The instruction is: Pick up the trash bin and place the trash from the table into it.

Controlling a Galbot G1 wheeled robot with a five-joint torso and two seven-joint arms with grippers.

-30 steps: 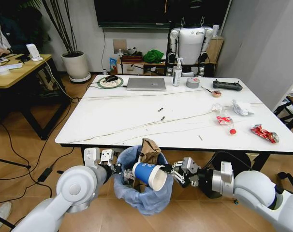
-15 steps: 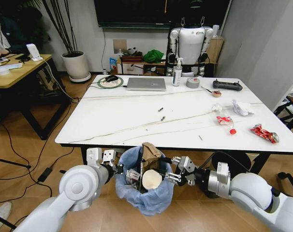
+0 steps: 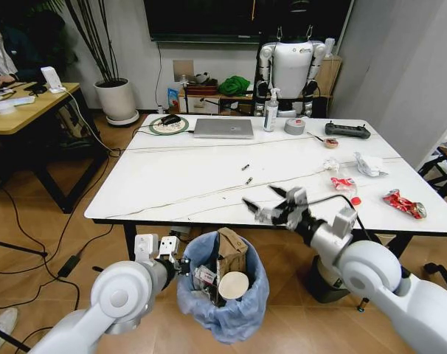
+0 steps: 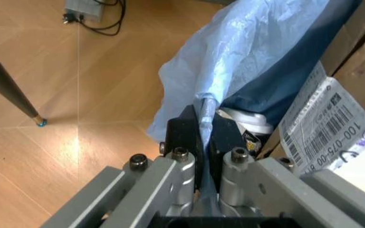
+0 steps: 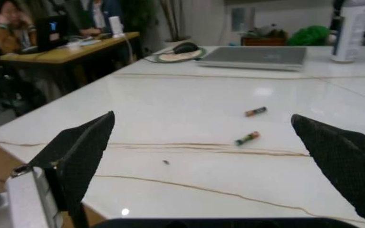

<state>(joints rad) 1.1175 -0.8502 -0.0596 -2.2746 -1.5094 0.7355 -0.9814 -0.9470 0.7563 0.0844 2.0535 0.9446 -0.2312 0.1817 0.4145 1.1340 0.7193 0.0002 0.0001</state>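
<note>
A: Where is the left pincer [image 3: 181, 263] standing?

B: It is clamping together on the rim of the small round bin with crinkled light-blue plastic bag [image 3: 238, 313], below the front edge of the glossy white counter [image 3: 172, 184]. Just beside this pincer, inside the bin, a torn brown cardboard [image 3: 229, 247] and a white paper cup [image 3: 234, 285] are lying.

A: And the right pincer [image 3: 265, 204]?

B: It is hovering over the counter with fingers wide apart, holding nothing. The red wrappers [image 3: 403, 203] are lying well to its right.
</note>
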